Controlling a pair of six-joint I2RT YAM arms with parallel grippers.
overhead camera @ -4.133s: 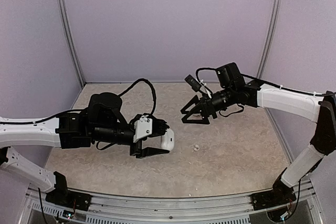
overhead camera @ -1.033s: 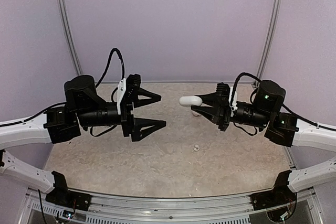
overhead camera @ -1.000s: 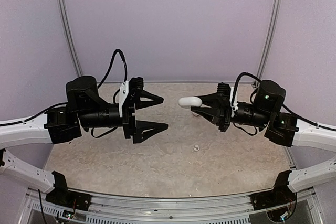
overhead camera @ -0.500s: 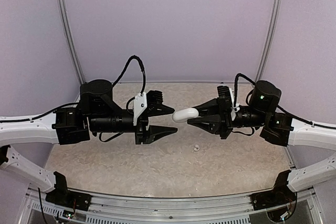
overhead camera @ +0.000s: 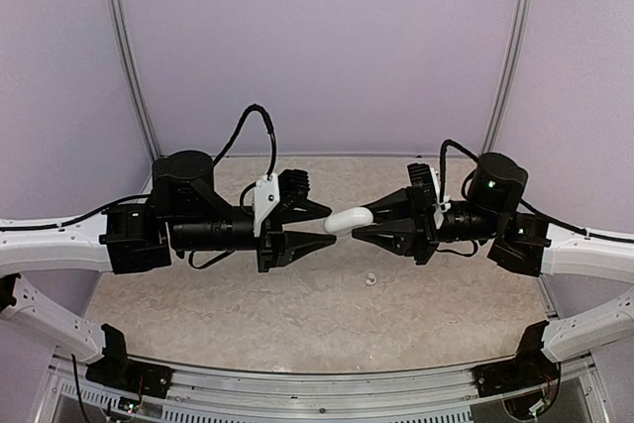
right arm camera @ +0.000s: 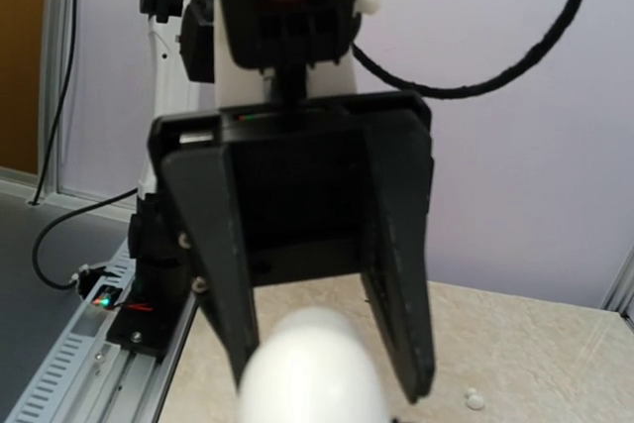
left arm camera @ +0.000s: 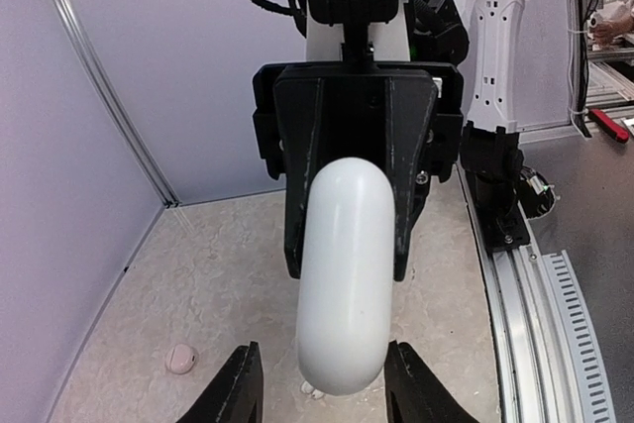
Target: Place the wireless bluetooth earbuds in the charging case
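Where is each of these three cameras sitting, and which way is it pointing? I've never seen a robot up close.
Top view: fixed above and behind the arm bases, looking down at the table; both arms show, left tool and right tool meeting at the white charging case.
Left wrist: on the left arm, facing the right tool; its own fingertips flank the case.
Right wrist: on the right arm, facing the left tool; its own fingers aren't clearly seen.
Shared: all three show the case.

White pill-shaped charging case [left arm camera: 343, 334] points at camera, clamped on both sides by right gripper [left arm camera: 347, 266]. Its free end sits between left fingers [left arm camera: 238, 389], gap visible on one side. Pinkish earbud [left arm camera: 180, 358] lies on speckled surface [left arm camera: 228, 274], lower left.
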